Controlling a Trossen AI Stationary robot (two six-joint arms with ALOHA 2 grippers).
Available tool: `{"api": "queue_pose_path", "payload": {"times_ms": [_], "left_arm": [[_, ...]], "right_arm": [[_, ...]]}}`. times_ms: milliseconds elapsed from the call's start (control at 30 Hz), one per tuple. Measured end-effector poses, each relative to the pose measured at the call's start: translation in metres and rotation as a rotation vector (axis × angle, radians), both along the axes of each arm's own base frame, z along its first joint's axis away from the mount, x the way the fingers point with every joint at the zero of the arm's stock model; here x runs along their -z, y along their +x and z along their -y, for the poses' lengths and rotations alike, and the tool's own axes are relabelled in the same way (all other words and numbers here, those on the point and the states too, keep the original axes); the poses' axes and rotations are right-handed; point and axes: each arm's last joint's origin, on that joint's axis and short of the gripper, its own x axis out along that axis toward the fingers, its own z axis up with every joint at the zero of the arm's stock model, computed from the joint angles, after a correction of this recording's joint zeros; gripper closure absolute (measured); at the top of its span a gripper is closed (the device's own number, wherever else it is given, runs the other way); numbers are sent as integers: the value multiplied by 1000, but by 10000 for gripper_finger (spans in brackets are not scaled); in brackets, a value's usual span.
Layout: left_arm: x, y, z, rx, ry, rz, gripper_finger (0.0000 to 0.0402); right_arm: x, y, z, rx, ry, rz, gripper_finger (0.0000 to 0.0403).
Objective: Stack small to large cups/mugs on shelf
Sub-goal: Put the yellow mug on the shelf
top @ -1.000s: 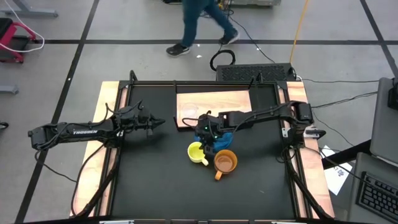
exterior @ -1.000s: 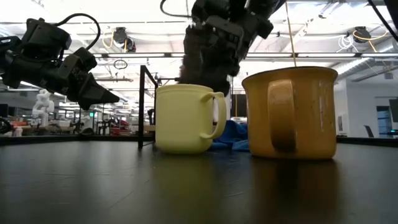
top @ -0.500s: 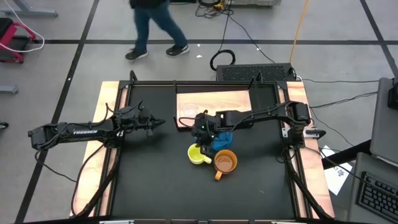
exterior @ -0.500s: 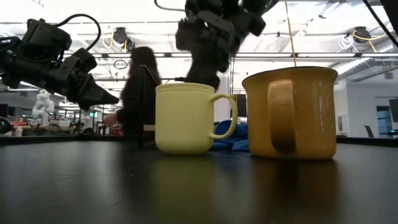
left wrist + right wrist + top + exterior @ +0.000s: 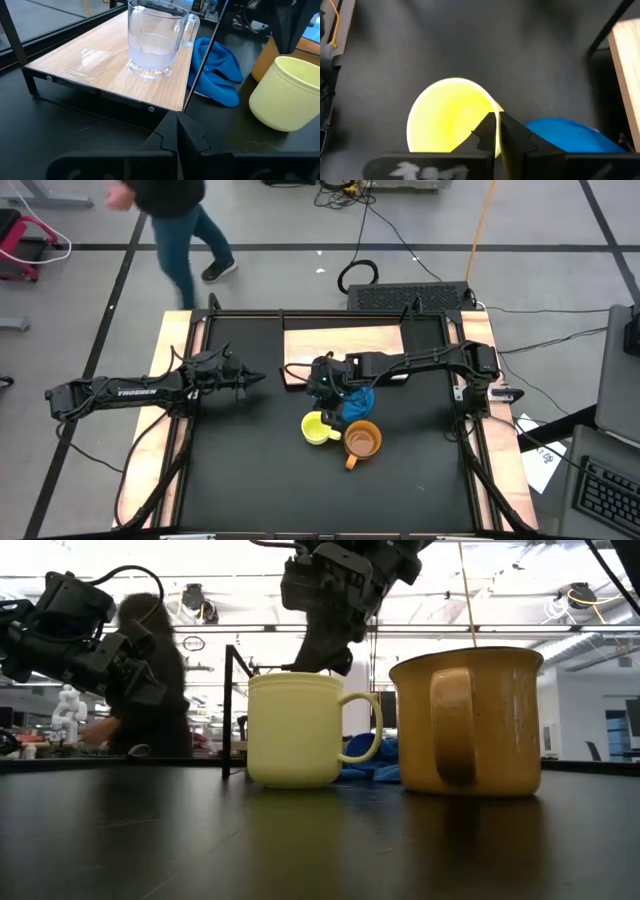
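Observation:
The yellow mug [image 5: 317, 427] stands upright on the black table, handle toward the orange-brown mug [image 5: 362, 440] beside it on the right. My right gripper [image 5: 496, 127] reaches down onto the yellow mug's rim, shut on it. A clear cup [image 5: 155, 42] with a handle stands on the light-wood shelf [image 5: 345, 342] at the far side. My left gripper [image 5: 258, 380] hovers shut above the table's left half, holding nothing. My right gripper pinches the yellow mug's rim [image 5: 492, 107] on its far right side, one finger inside the mug and one outside. The fingers [image 5: 322, 662] come from above, slanting down from the far right. The mug stands upright with its base on the table.
A crumpled blue cloth [image 5: 358, 402] lies between the shelf's near edge and the two mugs. A thin black post [image 5: 202, 65] rises at the shelf's near corner. A person [image 5: 170, 220] walks on the floor beyond the table's far left corner.
My right gripper has shifted toward the table's left over the yellow mug and shut on its rim. The mug has turned slightly on the table, its handle swinging out toward the orange-brown mug. A person has walked leftward behind the table.

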Motion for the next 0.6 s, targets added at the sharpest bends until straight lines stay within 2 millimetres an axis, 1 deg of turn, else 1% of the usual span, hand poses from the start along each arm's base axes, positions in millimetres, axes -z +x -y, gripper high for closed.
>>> {"api": "queue_pose_path", "payload": {"times_ms": [133, 400, 500, 600], "left_arm": [[0, 0, 0, 1, 0, -3, 401], [0, 0, 0, 3, 7, -4, 401], [0, 0, 0, 3, 7, -4, 401], [0, 0, 0, 3, 8, -4, 401]], "right_arm": [[2, -3, -3, -5, 2, -40, 355], [2, -3, -6, 17, 55, -59, 270], [2, -4, -7, 22, 61, -62, 250], [3, -4, -7, 31, 67, -74, 240]]}}
